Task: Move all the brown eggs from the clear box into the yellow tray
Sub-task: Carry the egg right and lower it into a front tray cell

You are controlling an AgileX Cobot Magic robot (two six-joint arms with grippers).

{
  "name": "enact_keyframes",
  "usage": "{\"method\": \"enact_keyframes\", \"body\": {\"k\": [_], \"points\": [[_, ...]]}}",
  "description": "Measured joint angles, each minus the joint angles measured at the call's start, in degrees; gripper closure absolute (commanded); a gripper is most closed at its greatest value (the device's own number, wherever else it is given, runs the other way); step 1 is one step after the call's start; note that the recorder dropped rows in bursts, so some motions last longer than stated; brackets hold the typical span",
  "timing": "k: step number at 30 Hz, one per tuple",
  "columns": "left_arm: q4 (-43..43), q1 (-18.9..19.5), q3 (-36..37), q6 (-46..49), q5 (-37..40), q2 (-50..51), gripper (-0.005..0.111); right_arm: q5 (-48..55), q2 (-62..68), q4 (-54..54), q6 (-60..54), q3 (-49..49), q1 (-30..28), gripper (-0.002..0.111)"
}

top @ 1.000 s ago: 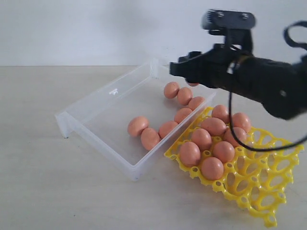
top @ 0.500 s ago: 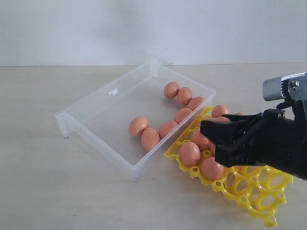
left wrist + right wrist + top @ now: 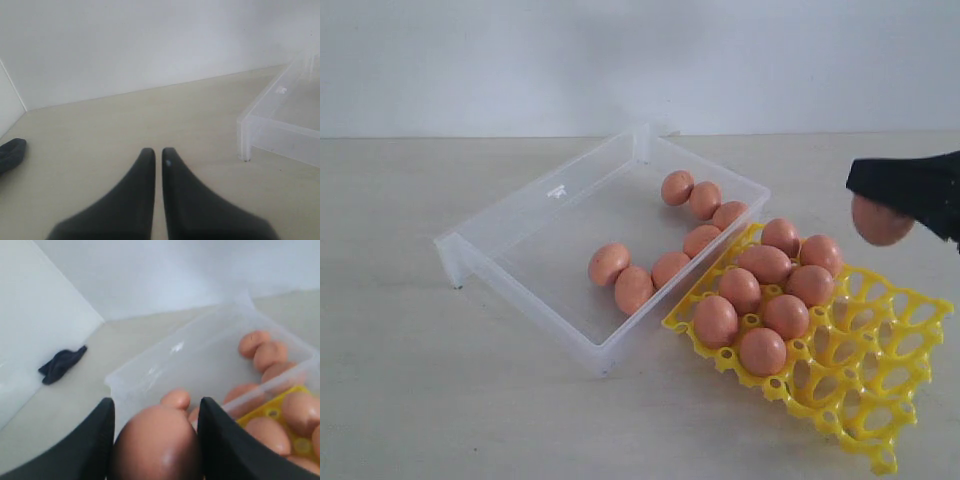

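Note:
The clear box (image 3: pixel 535 225) lies at the middle of the table with several brown eggs (image 3: pixel 633 289) in it, most along its right wall. The yellow tray (image 3: pixel 880 385) sits against that wall, and several eggs (image 3: pixel 761 351) fill its cups nearest the box. My right gripper (image 3: pixel 905 195) enters from the right edge above the tray, shut on one brown egg (image 3: pixel 880 222). In the right wrist view that egg (image 3: pixel 157 442) fills the gap between the fingers (image 3: pixel 220 440) of the right gripper (image 3: pixel 157 402). My left gripper (image 3: pixel 157 151) is shut and empty, well above bare table beside a corner of the box (image 3: pixel 280 115).
A dark cloth (image 3: pixel 62 364) lies on the table far to the left, near the wall, and it also shows as a dark cloth (image 3: pixel 10 152) in the left wrist view. The tray's outer cups (image 3: pixel 865 400) hold nothing. A pale wall stands behind the table.
My right arm has swung from the box's far corner, down across the tray, to the right edge. Only its tip and the held egg now show. The other eggs have not moved.

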Motion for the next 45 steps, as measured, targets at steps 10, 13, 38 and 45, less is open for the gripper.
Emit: {"method": "enact_keyframes", "body": {"k": [10, 13, 38, 45], "points": [[0.0, 0.0, 0.0, 0.0, 0.0, 0.0, 0.103, -1.17, 0.83, -19.11, 1.0, -0.57, -0.05, 0.109], [0.0, 0.0, 0.0, 0.0, 0.0, 0.0, 0.103, 4.55, 0.83, -19.62, -2.84, 0.14, 3.77, 0.108], [0.0, 0.0, 0.0, 0.0, 0.0, 0.0, 0.103, 20.84, 13.96, -3.6, -28.72, 1.49, 17.92, 0.108], [0.0, 0.0, 0.0, 0.0, 0.0, 0.0, 0.103, 21.34, 14.06, -5.77, -26.7, 1.49, 17.92, 0.108]]}}
